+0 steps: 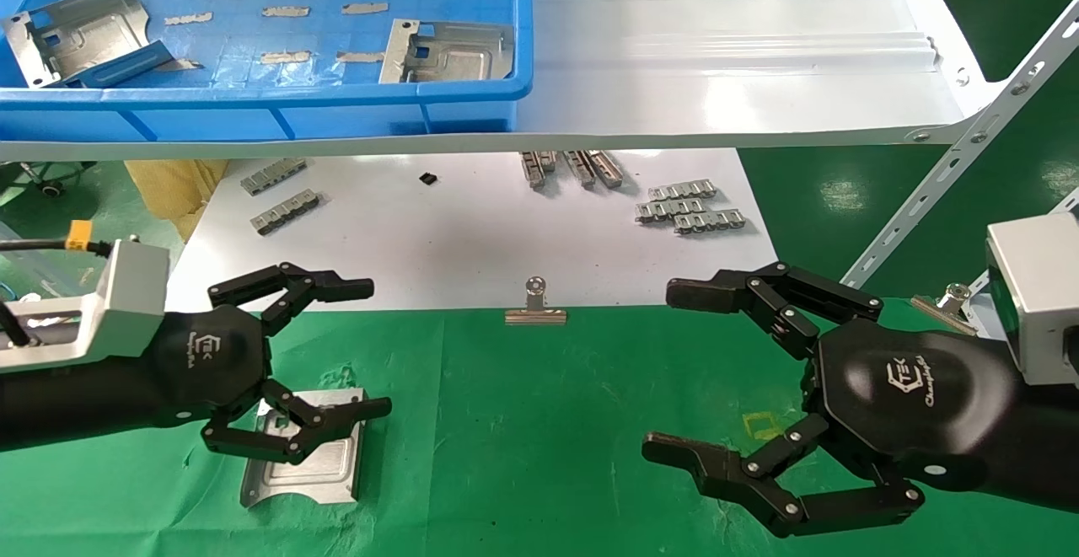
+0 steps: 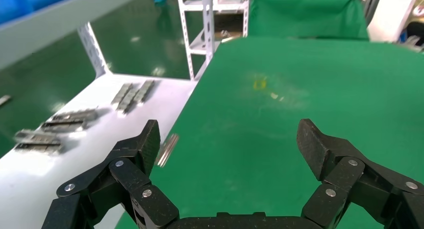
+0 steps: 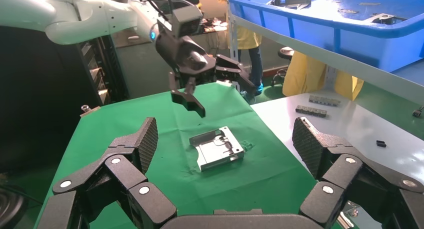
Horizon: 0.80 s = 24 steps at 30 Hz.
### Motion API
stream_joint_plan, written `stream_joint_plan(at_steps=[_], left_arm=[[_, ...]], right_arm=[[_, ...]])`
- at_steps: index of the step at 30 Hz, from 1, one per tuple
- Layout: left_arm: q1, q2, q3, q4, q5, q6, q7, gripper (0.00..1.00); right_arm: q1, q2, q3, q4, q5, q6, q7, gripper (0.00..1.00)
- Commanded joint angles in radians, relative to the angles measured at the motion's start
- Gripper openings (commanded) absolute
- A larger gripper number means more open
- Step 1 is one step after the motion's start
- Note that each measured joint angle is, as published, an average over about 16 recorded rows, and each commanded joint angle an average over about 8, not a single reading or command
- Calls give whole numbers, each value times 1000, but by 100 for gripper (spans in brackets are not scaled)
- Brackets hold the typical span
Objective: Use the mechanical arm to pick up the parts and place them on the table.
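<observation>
Each gripper, left [image 1: 371, 346] and right [image 1: 666, 372], was glossy black with silver-screwed link fingers, a white "TEK" logo and a silver box wrist.

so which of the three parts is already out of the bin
The part on the green table under the left gripper; the other two lie in the blue bin.

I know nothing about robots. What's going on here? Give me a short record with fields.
Left gripper: open, hovering above a part, clear of it in the right wrist view
Right gripper: open, empty, over the table
Part on table: one silver plate lying on the green cloth
Parts left in blue bin: two, one and another
White sheet: grey link strips, binder clip at its edge
</observation>
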Motion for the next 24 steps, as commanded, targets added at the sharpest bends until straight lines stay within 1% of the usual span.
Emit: stream_joint_plan(at_steps=[1,18,24], left_arm=[[20,-8,-20,-41,-12,-3,-29,100],[190,-80,-185,-384,-116,-32,-276,100],[234,-98,-229,-474,-143,-39,-336,100]], right_arm=[[0,0,0,0,0,0,0,100],[0,0,0,0,0,0,0,100],[0,0,0,0,0,0,0,100]])
